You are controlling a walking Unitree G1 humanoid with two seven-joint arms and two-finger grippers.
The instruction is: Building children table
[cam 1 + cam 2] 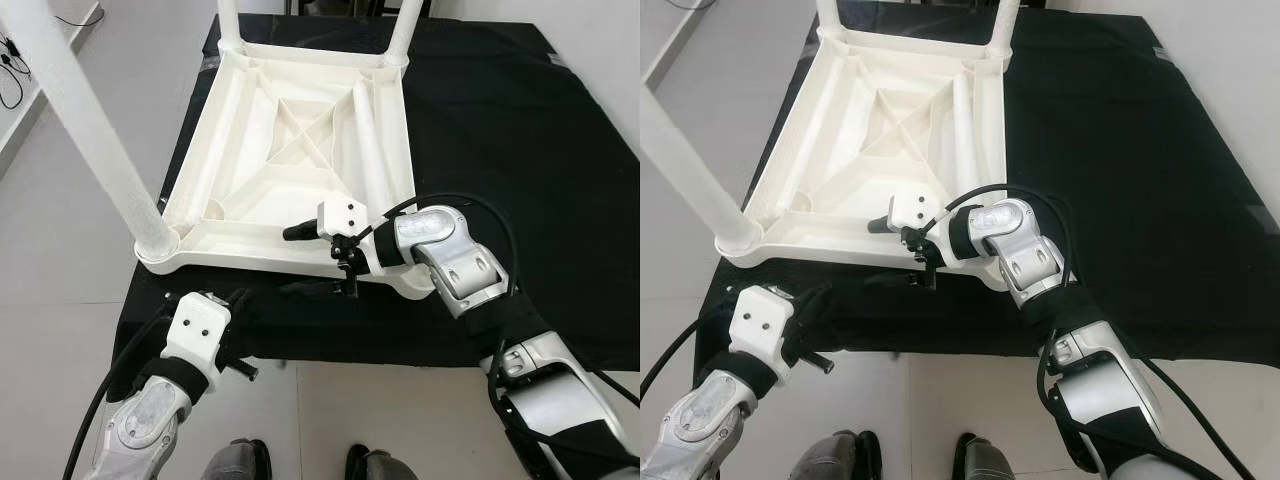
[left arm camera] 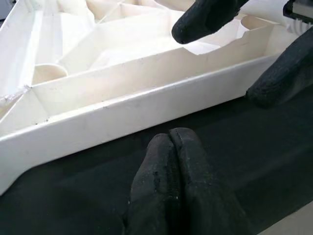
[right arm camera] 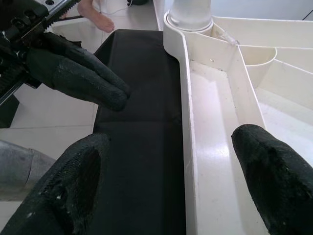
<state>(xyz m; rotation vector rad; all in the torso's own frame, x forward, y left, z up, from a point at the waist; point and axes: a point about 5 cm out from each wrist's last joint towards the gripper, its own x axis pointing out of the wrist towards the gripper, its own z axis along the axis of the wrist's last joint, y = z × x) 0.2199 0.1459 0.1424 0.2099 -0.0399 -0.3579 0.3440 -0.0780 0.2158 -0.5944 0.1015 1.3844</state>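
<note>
1 white upturned table [image 1: 290,150] on black cloth [image 1: 500,150], 3 legs [image 1: 90,130] fitted. Right gripper [image 1: 330,255] at table's 6 o'clock rim, fingers spread wide straddling the rim. Left gripper [image 1: 235,310] at 7 o'clock above cloth, fingers pressed together, empty.

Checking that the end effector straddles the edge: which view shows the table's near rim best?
Right wrist view: the near rim runs between the open right end effector fingers. Left wrist view shows its outer face; eye views show it from above.

Black cloth [image 1: 520,150] on work table above pale floor [image 1: 70,300]
</note>
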